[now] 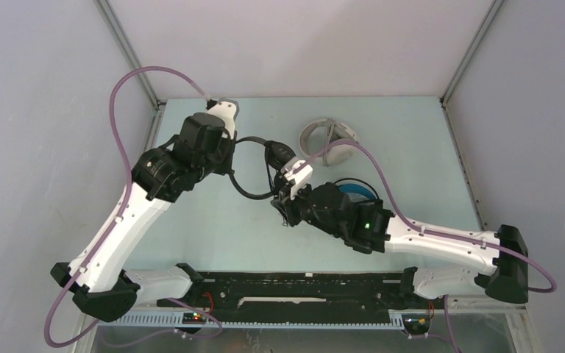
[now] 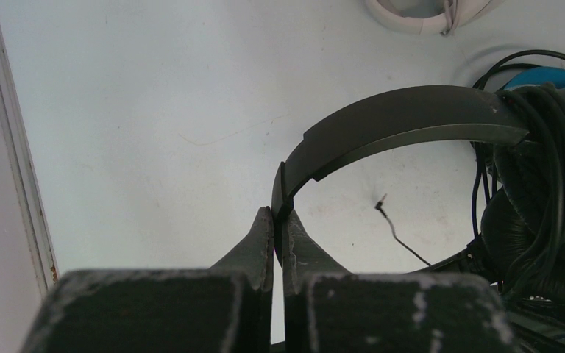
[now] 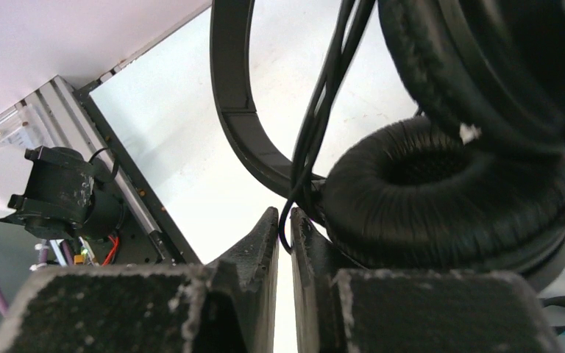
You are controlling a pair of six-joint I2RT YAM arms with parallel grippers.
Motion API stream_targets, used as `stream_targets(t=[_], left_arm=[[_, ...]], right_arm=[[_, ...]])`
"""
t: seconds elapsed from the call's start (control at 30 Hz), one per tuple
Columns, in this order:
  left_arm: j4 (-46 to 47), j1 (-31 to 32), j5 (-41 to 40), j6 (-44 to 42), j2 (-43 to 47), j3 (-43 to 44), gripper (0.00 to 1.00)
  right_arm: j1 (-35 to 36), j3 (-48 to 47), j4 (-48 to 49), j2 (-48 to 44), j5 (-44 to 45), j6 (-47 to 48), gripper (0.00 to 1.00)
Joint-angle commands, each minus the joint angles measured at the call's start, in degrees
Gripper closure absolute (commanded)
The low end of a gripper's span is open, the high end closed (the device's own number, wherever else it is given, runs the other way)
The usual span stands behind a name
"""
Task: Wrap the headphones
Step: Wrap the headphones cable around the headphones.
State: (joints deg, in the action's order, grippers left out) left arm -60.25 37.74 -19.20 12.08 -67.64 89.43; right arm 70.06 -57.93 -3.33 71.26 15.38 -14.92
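Observed at mid-table between the arms: slim black headphones (image 2: 412, 110) with flat band and wrinkled padded cups (image 3: 427, 191), left gripper (image 2: 278, 217) fingers clamped on the band, right gripper (image 3: 285, 220) fingers slightly apart around the thin black cable (image 3: 316, 110).

Slim black wired headphones (image 1: 278, 156) are held up above mid-counter (image 1: 213, 228), the flat headband (image 2: 404, 110) arched on edge, the padded ear cups (image 3: 427, 191) together and the thin black cable (image 3: 316, 110) looped over them. Large white-grey over-ear headphones (image 1: 327, 140) lie behind. Bulky black over-ear headphones with blue accents (image 1: 357, 190) lie just beside.
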Motion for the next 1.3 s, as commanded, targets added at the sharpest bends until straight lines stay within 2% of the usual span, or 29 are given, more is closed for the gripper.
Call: stream_targets(t=[0.0, 0.17, 0.43, 0.8, 1.07, 1.27], left_arm=[[2.3, -0.3, 1.8, 2.3, 1.9, 5.0, 1.0], [2.1, -0.3, 5.9, 3.4, 2.2, 6.5, 1.0], [1.6, -0.3, 9.2, 4.3, 2.5, 8.5, 1.0], [1.2, -0.4, 8.5, 4.7, 2.5, 10.3, 1.0], [2.1, -0.3, 9.4, 5.6, 3.0, 10.8, 1.0], [3.0, -0.3, 10.5, 6.2, 3.5, 10.8, 1.0]], right_arm=[[0.3, 4.8, 9.9, -5.0, 1.6, 4.0, 0.84], [0.2, 11.7, 21.7, -7.5, 0.2, 10.5, 0.79], [-1.2, 16.1, 32.2, -7.1, -4.1, 14.0, 0.67], [-1.7, 23.3, 44.8, -5.3, -6.5, 14.7, 0.58], [-2.4, 25.2, 49.6, -2.2, -7.8, 16.2, 0.51], [-3.9, 26.5, 53.7, 0.5, -9.6, 15.9, 0.49]])
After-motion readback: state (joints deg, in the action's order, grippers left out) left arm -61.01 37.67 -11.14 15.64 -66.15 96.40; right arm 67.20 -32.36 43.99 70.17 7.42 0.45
